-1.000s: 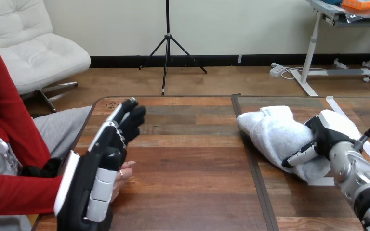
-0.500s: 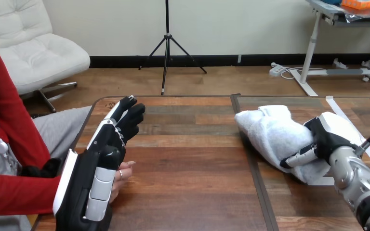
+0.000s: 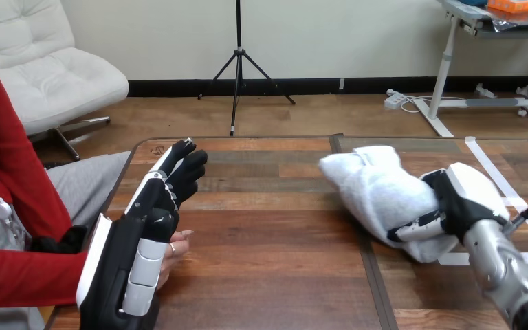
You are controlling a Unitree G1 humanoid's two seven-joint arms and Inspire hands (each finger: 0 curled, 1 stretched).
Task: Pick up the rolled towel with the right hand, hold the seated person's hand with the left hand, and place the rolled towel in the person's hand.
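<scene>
You've got the right hand [image 3: 462, 198] clamped on the rolled towel [image 3: 375, 189], with fingers curled under its near side and the palm on its right end. The towel is over the table's [image 3: 268, 275] right half, toward the far edge; can't tell if it's clear of the wood. Your left hand [image 3: 144, 234] stands edge-up at the left edge, fingers straight and close together, tips toward the far edge. The person's hand [image 3: 173, 251] overlaps it in view; actual contact can't be told.
</scene>
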